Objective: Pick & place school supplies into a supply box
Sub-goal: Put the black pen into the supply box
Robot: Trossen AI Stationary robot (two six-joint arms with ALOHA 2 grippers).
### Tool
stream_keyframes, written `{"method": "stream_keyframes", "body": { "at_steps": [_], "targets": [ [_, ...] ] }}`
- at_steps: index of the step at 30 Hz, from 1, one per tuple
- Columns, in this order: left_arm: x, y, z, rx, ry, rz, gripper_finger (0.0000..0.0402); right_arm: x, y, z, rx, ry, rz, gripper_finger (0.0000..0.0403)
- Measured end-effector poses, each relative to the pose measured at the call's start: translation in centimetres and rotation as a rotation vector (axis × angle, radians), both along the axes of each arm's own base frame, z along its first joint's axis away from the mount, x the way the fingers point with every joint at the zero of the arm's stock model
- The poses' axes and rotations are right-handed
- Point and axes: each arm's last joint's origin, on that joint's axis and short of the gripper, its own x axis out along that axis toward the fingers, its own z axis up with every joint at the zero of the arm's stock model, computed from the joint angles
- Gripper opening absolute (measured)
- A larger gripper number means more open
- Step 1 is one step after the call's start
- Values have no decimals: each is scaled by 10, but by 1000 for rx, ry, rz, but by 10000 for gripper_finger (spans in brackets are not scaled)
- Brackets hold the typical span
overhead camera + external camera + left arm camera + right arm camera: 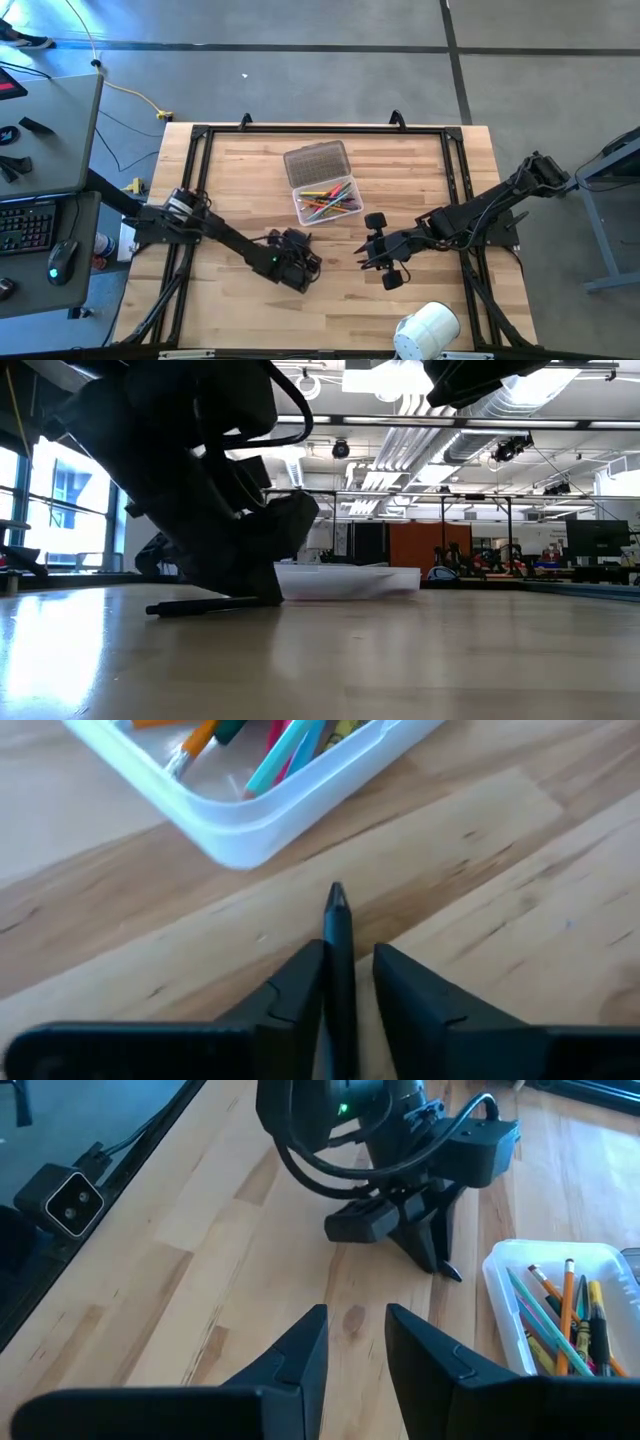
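One black pen (338,935) lies between the left hand's open fingers at lower centre; a loose pinch could drop it short of the box (262,808); the right hand (355,1342) waits, fingers apart.

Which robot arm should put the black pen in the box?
The left: the left gripper already straddles the black pen on the table beside the supply box. The right gripper holds nothing.
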Motion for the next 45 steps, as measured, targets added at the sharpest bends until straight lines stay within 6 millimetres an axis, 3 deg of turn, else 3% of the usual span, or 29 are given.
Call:
{"method": "stream_keyframes", "body": {
  "at_steps": [6, 14, 18, 22, 25, 32, 38, 41, 45],
  "targets": [
    [3, -1, -15, 85, -7, -21, 171, 0, 0, 0, -1, 1, 0, 87],
    [1, -2, -26, 155, 5, -18, 164, 0, 0, 0, -1, 2, 0, 87],
    [0, -4, -26, 147, -11, -6, 145, 0, 0, 0, 1, 3, 2, 87],
    [0, -4, -23, 148, -25, -2, 89, 0, 0, 0, 0, 4, 2, 87],
    [4, -8, -8, 111, -50, -16, 45, 0, 0, 0, 0, 5, 2, 87],
    [18, -16, 42, 23, -70, -76, 45, 0, 0, 0, 1, 3, 2, 87],
    [29, -21, 93, 122, -45, -165, 45, 0, 0, 0, 1, 3, 2, 87],
    [40, -14, 119, 201, 4, -210, 45, 0, 0, 0, 1, 2, 2, 87],
    [60, 19, 140, 187, 107, -264, 45, 0, 0, 0, 4, -2, 1, 87]
  ]
}}
